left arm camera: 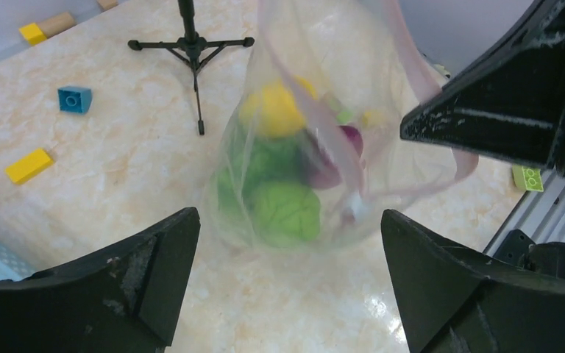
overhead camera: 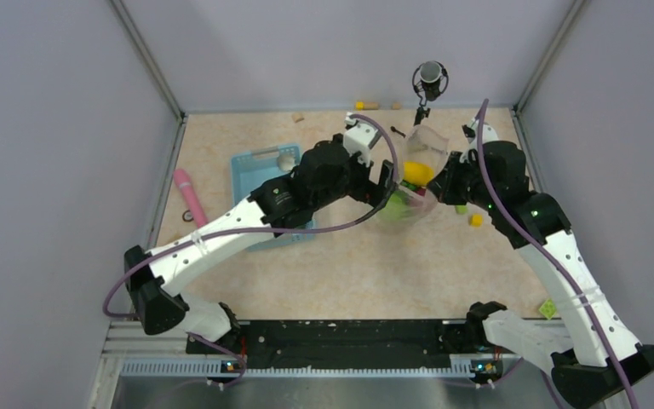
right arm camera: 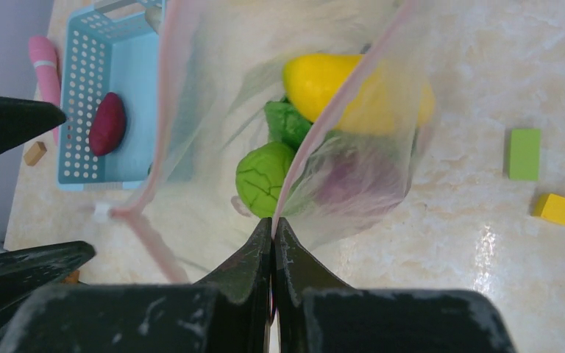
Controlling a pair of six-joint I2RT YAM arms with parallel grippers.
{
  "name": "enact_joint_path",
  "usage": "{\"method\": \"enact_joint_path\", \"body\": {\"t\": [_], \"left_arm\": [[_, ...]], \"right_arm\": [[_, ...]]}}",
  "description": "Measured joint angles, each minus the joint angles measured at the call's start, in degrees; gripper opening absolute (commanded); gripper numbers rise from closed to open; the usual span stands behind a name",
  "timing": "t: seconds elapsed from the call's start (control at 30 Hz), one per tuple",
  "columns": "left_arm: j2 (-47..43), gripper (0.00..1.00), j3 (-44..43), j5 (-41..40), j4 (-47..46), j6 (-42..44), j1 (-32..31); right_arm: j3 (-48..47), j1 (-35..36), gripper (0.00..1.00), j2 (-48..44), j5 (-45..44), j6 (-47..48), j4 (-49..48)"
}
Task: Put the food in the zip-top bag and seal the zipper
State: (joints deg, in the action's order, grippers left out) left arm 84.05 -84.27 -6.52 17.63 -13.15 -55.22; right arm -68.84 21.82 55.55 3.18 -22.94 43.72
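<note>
My right fingers (right arm camera: 273, 220) are pressed fully together, pinching the pink zipper (right arm camera: 338, 95) at one end of the mouth of the zip-top bag (right arm camera: 213, 110). My left fingers (left arm camera: 287, 220) stand wide apart and hold nothing. The bag sits just ahead of the gap between them.

From overhead, the bag (overhead camera: 417, 170) is around the middle of the desk (overhead camera: 349, 264), toward the far side, between the two grippers. Its mouth gapes, with the two pink edges well apart. Whether its bottom rests on the desk I cannot tell.

Inside the bag I see a yellow citrus (right arm camera: 324, 84), a round green lettuce (right arm camera: 261, 176) nearer to me and a purple piece (right arm camera: 353, 180) pressed against the right wall.

A dark red food piece (right arm camera: 107, 123) lies in the light blue basket (right arm camera: 81, 88) to the left, and a pink stick (right arm camera: 43, 62) lies beyond that. To the right of the bag, a green block (right arm camera: 522, 153) and a yellow block (right arm camera: 557, 208) lie on the desk.
</note>
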Motion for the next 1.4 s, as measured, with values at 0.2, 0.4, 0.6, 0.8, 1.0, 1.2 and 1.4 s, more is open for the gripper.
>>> {"method": "enact_joint_path", "body": {"t": [0.2,0.4,0.6,0.8,1.0,1.2,1.4], "left_arm": [[-12.48,0.98,11.82,-4.94,-4.55,-1.18,0.5],[-22.58,0.98,22.38,-5.75,-9.46,-9.16,13.53],[-20.68,0.98,28.22,-2.58,-7.3,-15.96,25.94],[-14.75,0.98,35.04,9.81,-4.13,-18.97,34.95],[-8.74,0.94,35.23,12.72,-0.44,-19.12,36.5],[-1.46,0.94,32.7,11.69,3.98,-18.25,36.5],[2.19,0.94,31.71,11.21,4.94,-16.92,36.5]], "right_arm": [[0.74,0.0,0.0,-0.04,0.15,0.52,-2.01],[0.98,0.0,0.0,-0.04,0.15,1.09,-2.45],[1.38,0.0,0.0,-0.04,0.13,1.57,-2.82],[1.73,0.0,0.0,0.0,0.13,1.92,-3.3],[1.73,0.0,0.0,0.02,0.59,2.16,-3.45],[1.75,0.0,0.0,0.02,0.61,2.38,-3.45],[1.81,0.0,0.0,0.02,0.68,2.4,-3.45]]}}
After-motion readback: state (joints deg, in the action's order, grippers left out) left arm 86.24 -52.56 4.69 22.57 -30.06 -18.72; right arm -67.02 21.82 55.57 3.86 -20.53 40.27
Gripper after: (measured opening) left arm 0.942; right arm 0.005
